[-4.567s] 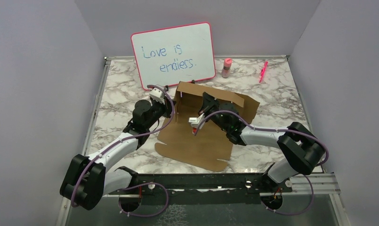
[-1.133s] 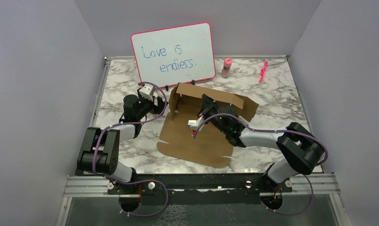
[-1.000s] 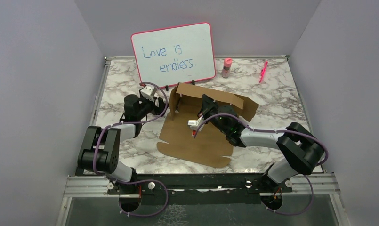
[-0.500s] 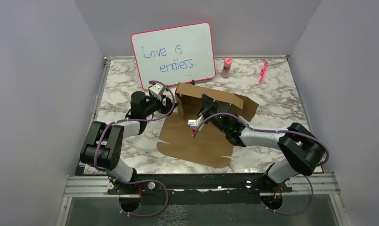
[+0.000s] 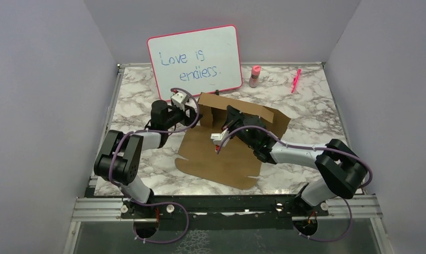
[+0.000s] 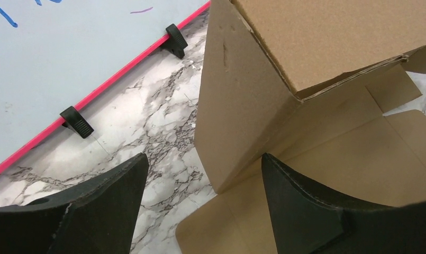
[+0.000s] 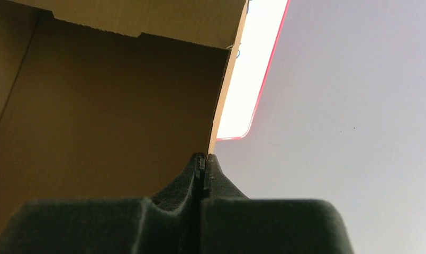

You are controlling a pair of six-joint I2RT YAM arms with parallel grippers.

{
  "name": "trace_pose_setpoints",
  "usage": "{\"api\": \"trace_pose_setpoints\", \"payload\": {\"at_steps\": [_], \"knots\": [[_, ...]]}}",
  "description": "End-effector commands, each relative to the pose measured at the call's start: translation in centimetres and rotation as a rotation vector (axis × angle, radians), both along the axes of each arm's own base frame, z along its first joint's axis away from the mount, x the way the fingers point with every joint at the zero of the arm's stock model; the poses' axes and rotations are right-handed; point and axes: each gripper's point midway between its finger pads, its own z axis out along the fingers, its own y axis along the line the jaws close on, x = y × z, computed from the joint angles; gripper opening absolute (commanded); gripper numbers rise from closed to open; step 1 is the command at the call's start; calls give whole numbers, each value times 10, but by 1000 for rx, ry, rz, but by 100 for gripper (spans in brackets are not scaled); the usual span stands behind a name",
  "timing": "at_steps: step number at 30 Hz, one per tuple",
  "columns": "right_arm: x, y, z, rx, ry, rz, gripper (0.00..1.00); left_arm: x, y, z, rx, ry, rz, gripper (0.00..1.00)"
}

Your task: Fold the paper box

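Observation:
The paper box (image 5: 219, 156) is brown cardboard, its base flat on the marble table and its back wall (image 5: 269, 117) raised. A left side flap (image 5: 205, 108) stands upright. My right gripper (image 5: 232, 113) reaches in from the right and is shut on the back wall's edge; the right wrist view shows the thin wall (image 7: 94, 106) pinched between the gripper (image 7: 205, 156) pads. My left gripper (image 5: 192, 112) is open at the box's left corner. In the left wrist view that gripper (image 6: 204, 156) straddles the upright flap's (image 6: 242, 106) corner without closing on it.
A pink-framed whiteboard (image 5: 195, 59) stands just behind the box on black feet (image 6: 77, 121), close to my left gripper. A pink bottle (image 5: 254, 75) and a pink marker (image 5: 296, 80) lie at the back right. Grey walls enclose the table.
My left arm has swung right, from the marble beside the box up to the left flap, which now stands more upright. The right arm has held still on the back wall.

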Motion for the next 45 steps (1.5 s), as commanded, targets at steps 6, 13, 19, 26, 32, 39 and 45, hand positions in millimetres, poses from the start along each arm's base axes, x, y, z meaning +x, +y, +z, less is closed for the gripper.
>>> {"api": "trace_pose_setpoints", "payload": {"at_steps": [6,13,19,26,32,39,45], "knots": [[-17,13,-36,-70,137,77,1,14,-13,3,-30,-29,-8,76],[-17,15,-24,-26,153,76,1,12,-10,-7,-10,-15,2,75],[-16,15,-21,-15,169,70,1,13,-11,-6,-18,-9,5,75],[-20,18,-28,-27,189,93,1,19,-14,-3,-44,8,48,71],[-22,18,-33,-27,209,94,1,27,-23,-3,-58,13,121,67],[-22,17,-36,-25,230,89,1,37,-17,0,-121,1,259,58],[-22,17,-37,-23,238,87,1,42,-14,-3,-158,-7,349,50]]}}
